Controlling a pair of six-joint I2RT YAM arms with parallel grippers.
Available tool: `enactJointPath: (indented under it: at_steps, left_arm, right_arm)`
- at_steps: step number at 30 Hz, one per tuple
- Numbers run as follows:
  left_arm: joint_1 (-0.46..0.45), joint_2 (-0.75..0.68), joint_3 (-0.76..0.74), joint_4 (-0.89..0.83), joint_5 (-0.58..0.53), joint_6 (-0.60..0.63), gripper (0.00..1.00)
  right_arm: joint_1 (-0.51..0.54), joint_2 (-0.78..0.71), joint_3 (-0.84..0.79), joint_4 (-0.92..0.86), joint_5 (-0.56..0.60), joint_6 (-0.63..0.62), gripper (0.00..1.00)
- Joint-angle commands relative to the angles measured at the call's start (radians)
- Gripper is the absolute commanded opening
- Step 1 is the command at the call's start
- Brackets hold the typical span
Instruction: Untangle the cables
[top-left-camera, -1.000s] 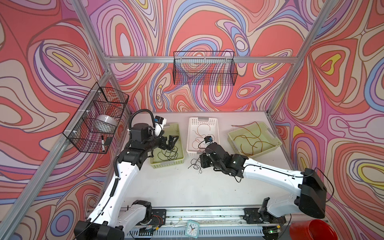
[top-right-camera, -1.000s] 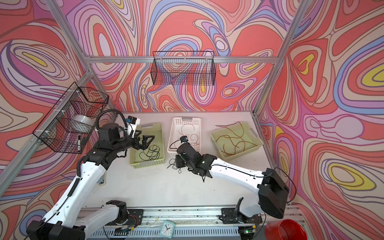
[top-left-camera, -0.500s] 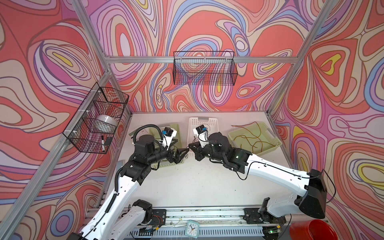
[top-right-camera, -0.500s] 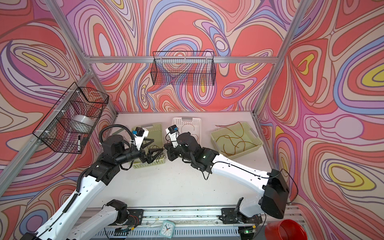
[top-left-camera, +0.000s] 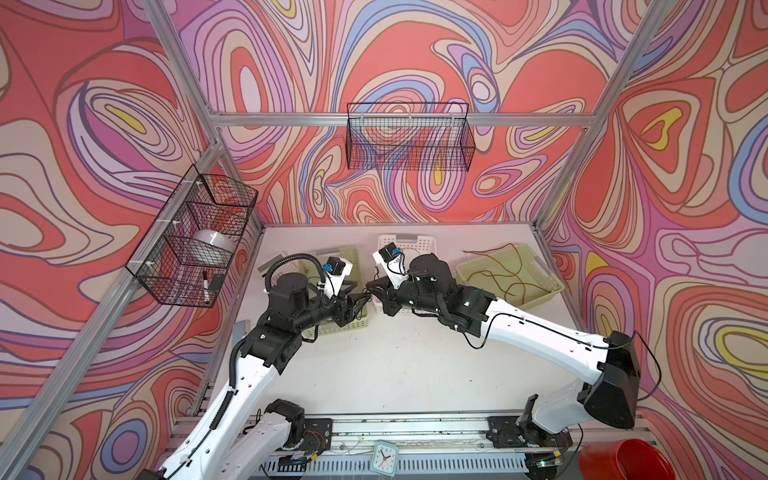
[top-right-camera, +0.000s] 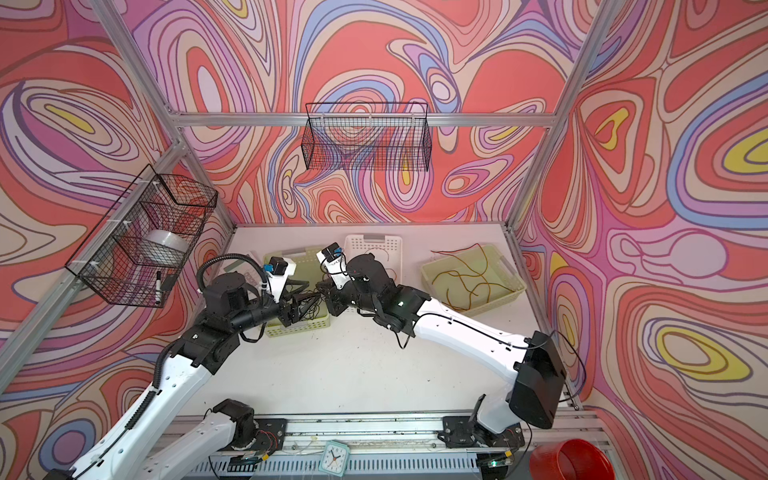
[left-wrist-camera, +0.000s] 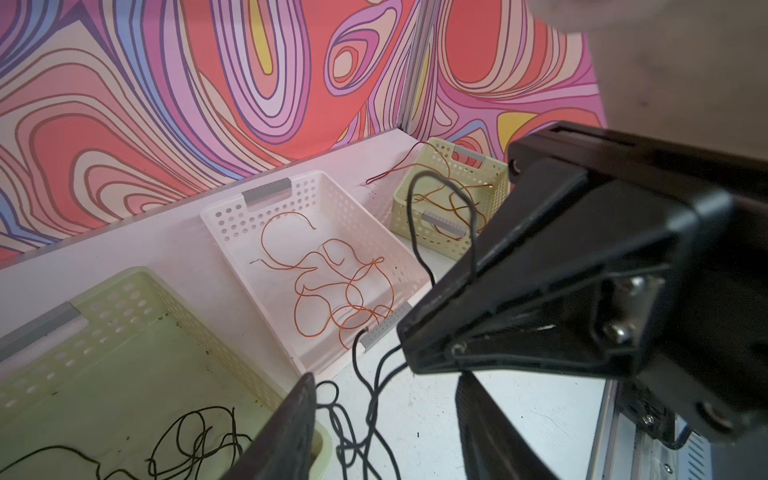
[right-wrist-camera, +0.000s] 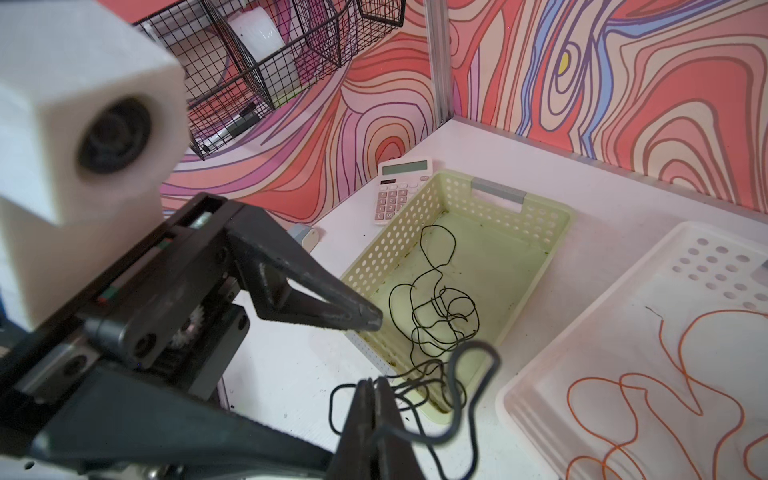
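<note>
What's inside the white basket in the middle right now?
A loose tangle of orange cables lies on the floor of the white basket, seen from the left wrist. In both top views the right arm covers most of the basket.

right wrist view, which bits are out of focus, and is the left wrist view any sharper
Right wrist view: the white camera housing and the nearest black cable loop are blurred, the green basket and its black cables sharp. Left wrist view: the left gripper looks soft-edged, the orange cables beyond it crisp.
</note>
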Motion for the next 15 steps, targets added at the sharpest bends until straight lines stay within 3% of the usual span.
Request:
enactJointPath:
  at_steps: [1,4,7,14,15]
  left_arm:
    - [-0.002,0.010,-0.002,-0.023,-0.036,0.047,0.57]
    - [-0.003,0.013,0.002,-0.013,-0.068,0.063,0.57]
    - [-0.002,0.045,0.016,-0.014,-0.074,0.088,0.47]
    - [-0.002,0.047,0.028,0.032,-0.057,0.072,0.02]
    - [-0.003,0.043,0.030,0.047,-0.054,0.066,0.00]
  right_arm:
    - [-0.001,0.011,0.024,0.035,-0.049,0.016,0.00]
    - [0.000,0.015,0.027,0.045,-0.072,0.023,0.00]
    - [-0.002,0.016,0.026,0.055,-0.078,0.033,0.00]
    - [-0.007,0.023,0.018,0.055,-0.101,0.040,0.00]
    - [-0.006,0.021,0.015,0.056,-0.090,0.039,0.00]
